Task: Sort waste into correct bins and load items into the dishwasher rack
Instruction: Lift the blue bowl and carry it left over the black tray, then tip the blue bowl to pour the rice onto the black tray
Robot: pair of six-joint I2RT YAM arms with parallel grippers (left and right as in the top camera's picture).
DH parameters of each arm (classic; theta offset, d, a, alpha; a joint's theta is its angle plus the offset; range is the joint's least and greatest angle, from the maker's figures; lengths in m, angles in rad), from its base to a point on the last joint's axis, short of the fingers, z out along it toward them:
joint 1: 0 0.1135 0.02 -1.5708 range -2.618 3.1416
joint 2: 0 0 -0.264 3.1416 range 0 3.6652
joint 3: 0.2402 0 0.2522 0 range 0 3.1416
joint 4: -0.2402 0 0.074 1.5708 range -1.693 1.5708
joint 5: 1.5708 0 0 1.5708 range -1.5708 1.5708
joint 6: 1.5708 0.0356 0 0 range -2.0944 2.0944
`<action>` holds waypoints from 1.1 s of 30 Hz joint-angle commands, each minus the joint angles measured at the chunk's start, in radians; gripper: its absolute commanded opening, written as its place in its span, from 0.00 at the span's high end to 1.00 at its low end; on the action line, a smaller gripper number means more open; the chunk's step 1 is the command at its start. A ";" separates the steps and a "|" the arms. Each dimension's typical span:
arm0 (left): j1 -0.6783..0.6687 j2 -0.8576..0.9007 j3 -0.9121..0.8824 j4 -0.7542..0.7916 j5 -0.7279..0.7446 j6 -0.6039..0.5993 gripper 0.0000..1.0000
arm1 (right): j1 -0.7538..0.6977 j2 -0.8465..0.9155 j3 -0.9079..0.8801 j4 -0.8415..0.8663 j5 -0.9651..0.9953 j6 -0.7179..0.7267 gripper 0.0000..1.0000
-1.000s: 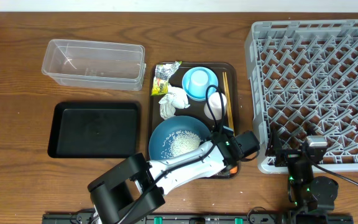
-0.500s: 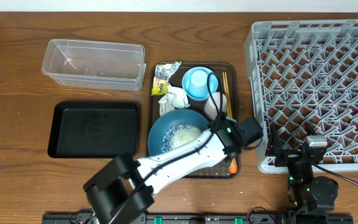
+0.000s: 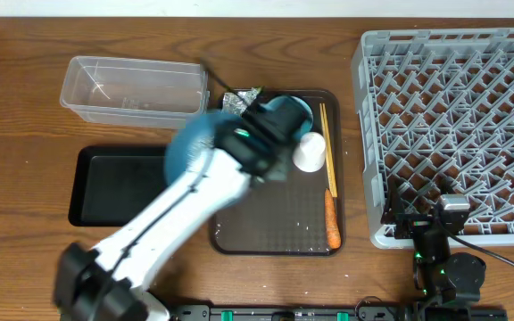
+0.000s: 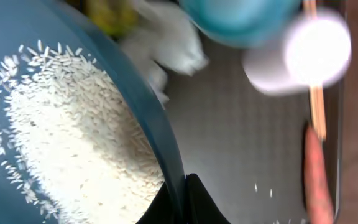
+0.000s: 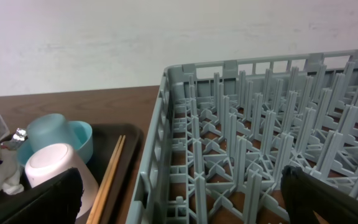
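My left gripper (image 4: 182,190) is shut on the rim of the large blue plate (image 4: 55,68), which carries a heap of loose white rice (image 4: 73,143). In the overhead view the left gripper (image 3: 248,143) holds the blurred plate (image 3: 190,147) in the air, between the brown tray and the black bin tray (image 3: 119,183), just below the clear tub (image 3: 132,85). The tissue (image 4: 166,43), light-blue bowl (image 3: 297,109), white cup (image 3: 309,152), chopsticks (image 3: 327,147) and carrot (image 3: 331,221) lie on the brown tray (image 3: 275,227). My right gripper (image 5: 185,199) stands open at the near edge of the grey rack (image 3: 458,116).
A yellow-green wrapper (image 3: 239,100) and some foil sit at the brown tray's back left corner. A few rice grains (image 4: 257,186) lie on the tray floor. The right wrist view shows the rack's pegs (image 5: 260,137) straight ahead and the white cup (image 5: 55,168) to the left.
The left gripper has lifted the plate with the rice off the brown tray and swung it back and to the left. The carrot now lies uncovered. The right arm has not moved.
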 commanded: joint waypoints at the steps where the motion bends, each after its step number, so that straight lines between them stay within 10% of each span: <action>1: 0.133 -0.084 0.023 0.023 0.072 0.067 0.94 | -0.012 -0.007 -0.002 -0.002 0.003 -0.003 0.01; 33: 0.908 -0.091 -0.165 0.208 1.105 0.160 0.94 | -0.012 -0.007 -0.002 -0.002 0.003 -0.003 0.01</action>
